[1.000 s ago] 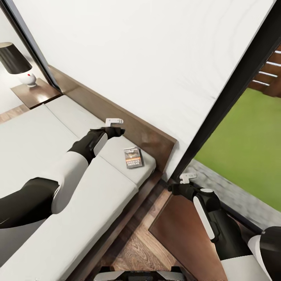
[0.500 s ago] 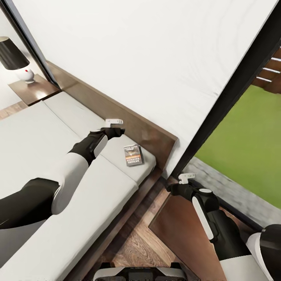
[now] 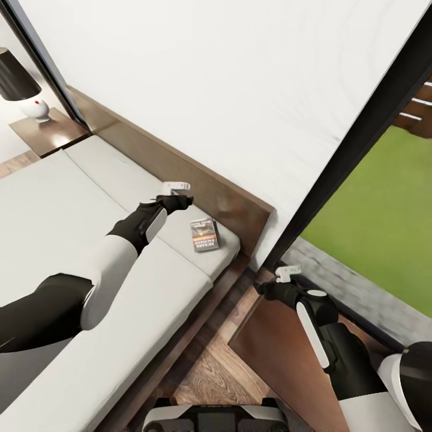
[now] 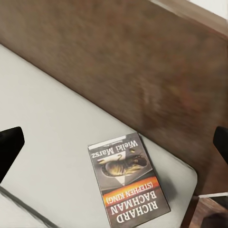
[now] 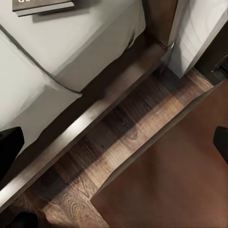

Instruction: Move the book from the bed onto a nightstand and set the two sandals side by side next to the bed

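The book (image 3: 204, 234) lies flat on the pale mattress of the bed (image 3: 72, 204), in the corner near the headboard (image 3: 198, 192) and close to the mattress edge; in the left wrist view it (image 4: 128, 183) shows its cover up, with the orange band and white lettering. I judge it as light and thin, stiff enough along the spine but able to bend at the open side, with a smooth, rather slippery cover. Because it rests flat on a soft surface, one finger can probably press into the mattress and slide under an edge; taking it across the short width, near the spine, seems the safest hold. The left gripper (image 3: 176, 187) hovers above the mattress just beside the book, apart from it, its jaws spread wide and holding nothing. The right gripper (image 3: 288, 273) hangs over the nightstand (image 3: 276, 354) on the near side of the bed, also spread and holding nothing. A second nightstand (image 3: 51, 132) with a lamp (image 3: 21, 84) stands at the far side.
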Controlling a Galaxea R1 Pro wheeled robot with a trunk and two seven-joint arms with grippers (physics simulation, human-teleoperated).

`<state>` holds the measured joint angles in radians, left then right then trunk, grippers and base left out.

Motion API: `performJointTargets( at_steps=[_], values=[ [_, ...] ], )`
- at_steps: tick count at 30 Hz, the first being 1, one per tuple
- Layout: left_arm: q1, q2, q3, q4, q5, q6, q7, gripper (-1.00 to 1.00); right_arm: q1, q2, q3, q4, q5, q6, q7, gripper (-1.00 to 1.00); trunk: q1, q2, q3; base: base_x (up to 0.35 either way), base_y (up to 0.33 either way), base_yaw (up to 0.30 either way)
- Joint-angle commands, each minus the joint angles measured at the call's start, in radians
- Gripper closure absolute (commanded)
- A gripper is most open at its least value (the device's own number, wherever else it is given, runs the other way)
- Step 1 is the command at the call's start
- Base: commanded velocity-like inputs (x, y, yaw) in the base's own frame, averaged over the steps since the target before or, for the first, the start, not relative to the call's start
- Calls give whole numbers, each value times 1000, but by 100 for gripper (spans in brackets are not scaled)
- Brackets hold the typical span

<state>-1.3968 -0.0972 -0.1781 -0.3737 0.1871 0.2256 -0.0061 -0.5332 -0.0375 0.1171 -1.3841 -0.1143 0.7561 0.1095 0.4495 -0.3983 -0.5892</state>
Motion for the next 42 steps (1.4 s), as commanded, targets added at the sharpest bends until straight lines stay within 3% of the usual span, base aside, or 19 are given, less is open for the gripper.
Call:
performJointTargets(
  at_steps=[1,26,42],
  values=[
    [-1,1,-6,-1,11,5,1,-100,-1,-1,2,-1,-8,4,-4,-100,0,-2,-3,0,0,0],
    [-1,2,-4,-13,11,5,-9,-100,-1,-1,1,5,-8,0,-4,-100,0,-2,-42,0,0,0],
    [-1,1,-6,-16,11,2,-5,-100,-1,-2,-1,10,-7,-1,-13,-100,0,-2,-44,0,0,0]
  ],
)
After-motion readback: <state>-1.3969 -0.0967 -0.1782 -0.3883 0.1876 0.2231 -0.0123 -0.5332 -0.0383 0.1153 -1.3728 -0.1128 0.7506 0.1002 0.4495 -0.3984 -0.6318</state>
